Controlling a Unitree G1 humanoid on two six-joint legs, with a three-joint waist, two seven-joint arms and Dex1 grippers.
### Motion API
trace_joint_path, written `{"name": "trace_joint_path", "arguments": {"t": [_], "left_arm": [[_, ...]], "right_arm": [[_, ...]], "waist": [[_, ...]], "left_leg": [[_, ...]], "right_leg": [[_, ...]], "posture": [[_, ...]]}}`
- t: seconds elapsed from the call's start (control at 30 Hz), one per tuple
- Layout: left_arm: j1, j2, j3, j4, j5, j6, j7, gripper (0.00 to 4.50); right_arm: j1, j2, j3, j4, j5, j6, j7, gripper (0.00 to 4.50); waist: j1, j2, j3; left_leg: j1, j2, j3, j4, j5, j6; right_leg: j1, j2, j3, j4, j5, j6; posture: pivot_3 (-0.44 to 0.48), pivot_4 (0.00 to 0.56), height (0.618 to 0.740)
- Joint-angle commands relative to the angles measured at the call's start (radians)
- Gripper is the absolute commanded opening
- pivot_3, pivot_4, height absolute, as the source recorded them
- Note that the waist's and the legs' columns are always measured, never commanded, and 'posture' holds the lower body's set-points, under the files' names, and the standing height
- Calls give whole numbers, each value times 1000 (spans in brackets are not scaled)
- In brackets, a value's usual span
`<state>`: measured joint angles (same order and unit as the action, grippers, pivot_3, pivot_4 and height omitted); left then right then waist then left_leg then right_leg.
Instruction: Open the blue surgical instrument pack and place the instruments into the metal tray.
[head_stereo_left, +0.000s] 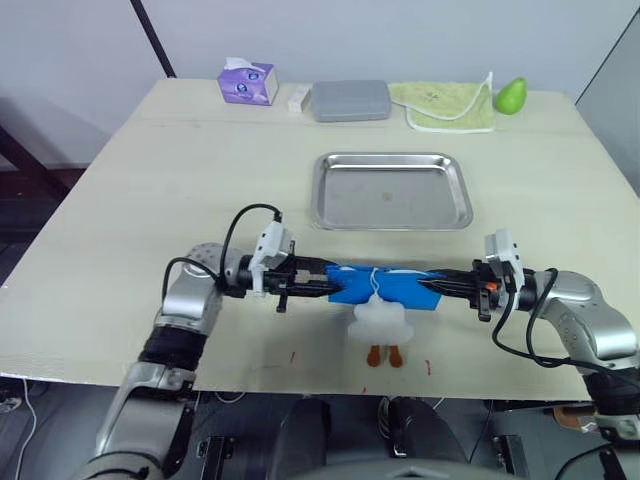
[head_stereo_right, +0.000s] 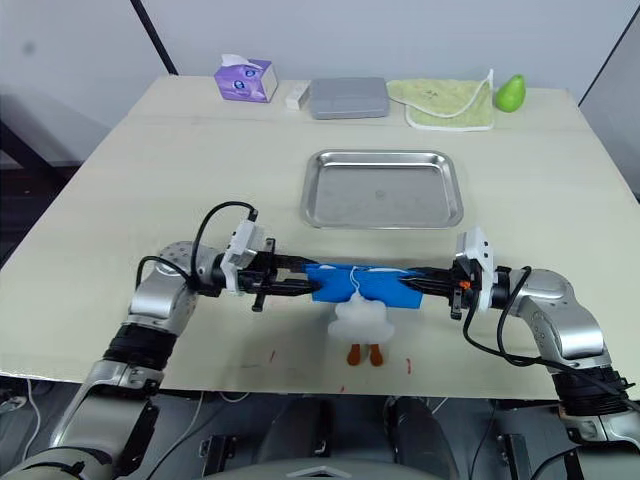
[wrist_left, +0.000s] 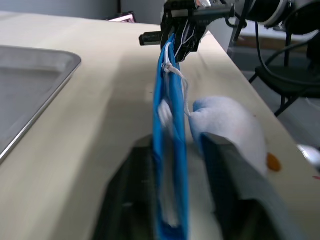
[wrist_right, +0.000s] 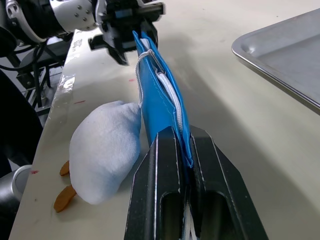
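Note:
The blue surgical instrument pack (head_stereo_left: 385, 284) hangs edge-up between my two grippers, just above the table's front. My left gripper (head_stereo_left: 325, 283) is open around its left end and my right gripper (head_stereo_left: 436, 287) is shut on its right end. In the left wrist view the pack (wrist_left: 170, 150) runs from my fingers (wrist_left: 135, 200) to the right gripper (wrist_left: 182, 30). The right wrist view has the pack (wrist_right: 160, 100) clamped in my right gripper (wrist_right: 184, 165). The metal tray (head_stereo_left: 392, 190) lies empty behind the pack. The instruments are out of view.
A white plush duck (head_stereo_left: 381, 322) with orange feet hangs by a white string from the pack, near the front edge. Along the back edge stand a purple tissue box (head_stereo_left: 247, 82), a grey rounded case (head_stereo_left: 350, 100), a green cloth (head_stereo_left: 445, 105) and a green pear (head_stereo_left: 511, 95).

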<state>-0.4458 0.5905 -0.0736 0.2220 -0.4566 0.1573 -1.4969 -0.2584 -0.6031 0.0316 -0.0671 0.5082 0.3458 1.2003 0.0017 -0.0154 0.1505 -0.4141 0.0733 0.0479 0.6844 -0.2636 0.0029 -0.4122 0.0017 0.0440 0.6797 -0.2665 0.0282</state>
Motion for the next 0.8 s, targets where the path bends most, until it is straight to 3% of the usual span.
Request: {"name": "trace_joint_path", "arguments": {"t": [0.03,0.13,0.33,0.57,0.8], "left_arm": [[31,78,92,-92,-80,93,3,3309],[70,146,151,-148,-137,177,5,4434],[155,247,257,-254,-222,285,15,4434],[211,277,249,-352,-241,339,30,4434],[264,123,74,-502,-157,343,224,4434]], "right_arm": [[-26,-13,-23,-15,12,-10,9,0],[-34,-21,-30,-4,13,-11,17,0],[-42,-39,-38,25,11,-21,41,0],[-50,-53,-41,49,10,-28,60,0],[-46,-64,-35,44,9,-27,62,0]], "waist": [[-3,0,0],[-7,0,0],[-7,0,1],[-7,0,1],[-3,0,1]], "left_leg": [[0,0,0,0,0,0],[0,0,0,0,0,0],[0,0,0,0,0,0],[0,0,1,0,0,0],[0,0,1,0,0,0]], "right_leg": [[0,0,0,0,0,0],[0,0,0,0,0,0],[0,-1,-1,0,0,0],[0,-1,0,0,0,0],[0,-2,0,0,0,0]], "posture": [[0,150,738],[0,150,738],[0,150,738],[0,150,738],[0,150,738]]}}
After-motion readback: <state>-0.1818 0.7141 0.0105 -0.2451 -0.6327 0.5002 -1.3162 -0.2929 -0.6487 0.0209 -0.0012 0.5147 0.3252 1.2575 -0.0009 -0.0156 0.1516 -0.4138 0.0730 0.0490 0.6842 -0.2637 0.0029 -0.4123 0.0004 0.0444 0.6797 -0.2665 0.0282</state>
